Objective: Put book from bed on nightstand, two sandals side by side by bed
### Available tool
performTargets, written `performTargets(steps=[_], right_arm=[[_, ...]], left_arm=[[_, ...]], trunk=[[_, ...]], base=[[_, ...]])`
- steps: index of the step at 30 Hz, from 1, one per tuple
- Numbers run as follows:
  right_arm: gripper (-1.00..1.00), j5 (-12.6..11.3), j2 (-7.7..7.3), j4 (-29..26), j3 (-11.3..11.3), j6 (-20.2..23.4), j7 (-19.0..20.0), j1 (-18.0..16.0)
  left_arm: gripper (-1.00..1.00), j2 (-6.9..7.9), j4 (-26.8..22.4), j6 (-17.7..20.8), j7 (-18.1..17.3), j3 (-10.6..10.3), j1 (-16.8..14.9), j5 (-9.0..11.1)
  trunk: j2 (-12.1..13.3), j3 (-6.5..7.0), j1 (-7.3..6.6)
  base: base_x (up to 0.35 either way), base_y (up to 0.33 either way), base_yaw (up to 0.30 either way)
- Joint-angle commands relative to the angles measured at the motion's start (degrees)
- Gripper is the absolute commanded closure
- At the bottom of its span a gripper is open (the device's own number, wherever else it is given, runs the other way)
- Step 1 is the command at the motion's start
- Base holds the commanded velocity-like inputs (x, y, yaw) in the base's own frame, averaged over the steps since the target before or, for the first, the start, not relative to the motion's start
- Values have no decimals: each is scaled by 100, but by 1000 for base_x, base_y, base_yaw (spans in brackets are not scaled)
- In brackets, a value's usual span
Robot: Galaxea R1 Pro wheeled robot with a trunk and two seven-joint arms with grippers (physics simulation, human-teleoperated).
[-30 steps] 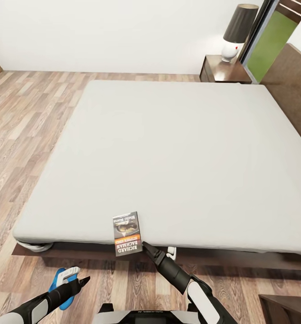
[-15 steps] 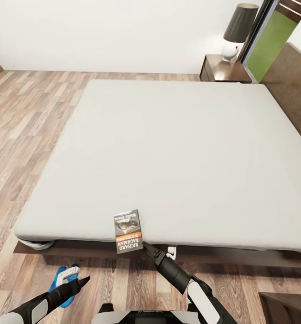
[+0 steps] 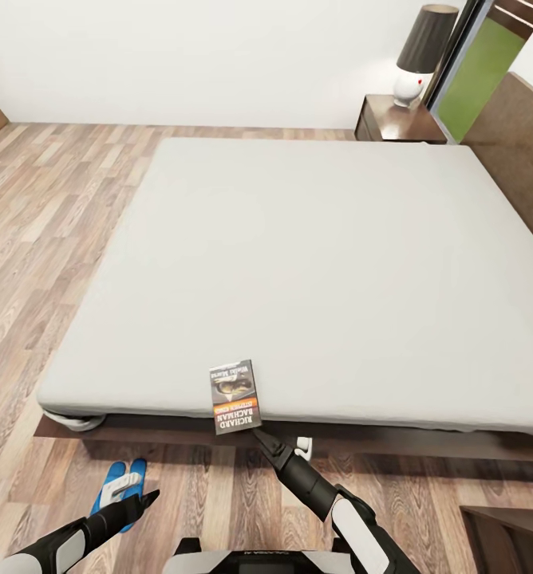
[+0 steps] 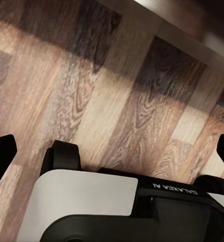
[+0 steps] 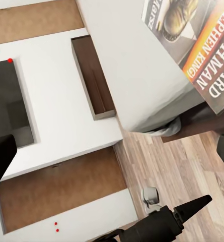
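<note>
Where mattress (image 3: 314, 271) ends, book (image 3: 235, 396) overhanging wood-plank floor (image 3: 51, 239).

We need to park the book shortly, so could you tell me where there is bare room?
The bed lies bare beyond the book overhanging its near edge. The nightstand is partly taken by a lamp. Floor left of the bed is free; a sandal crowds the near corner.

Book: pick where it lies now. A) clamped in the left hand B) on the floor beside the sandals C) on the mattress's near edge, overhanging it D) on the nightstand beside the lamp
C: the book lies flat on the bed, its end past the mattress edge.
</note>
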Motion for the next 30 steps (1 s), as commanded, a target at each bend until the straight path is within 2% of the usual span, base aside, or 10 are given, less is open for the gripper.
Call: performTargets(steps=[1,30], right_arm=[[-100,-60,0,1,2,52,2,-2],[-100,-60,0,1,2,48,2,-2]], left_arm=[[-100,2,8,-9,-20,17,-2,-5],[-100,1,8,-17,-27,17,0,-5]], trunk=[[-44,-21,23],[-1207,-542,660]], base=[[-4,2,0],[0,0,0]])
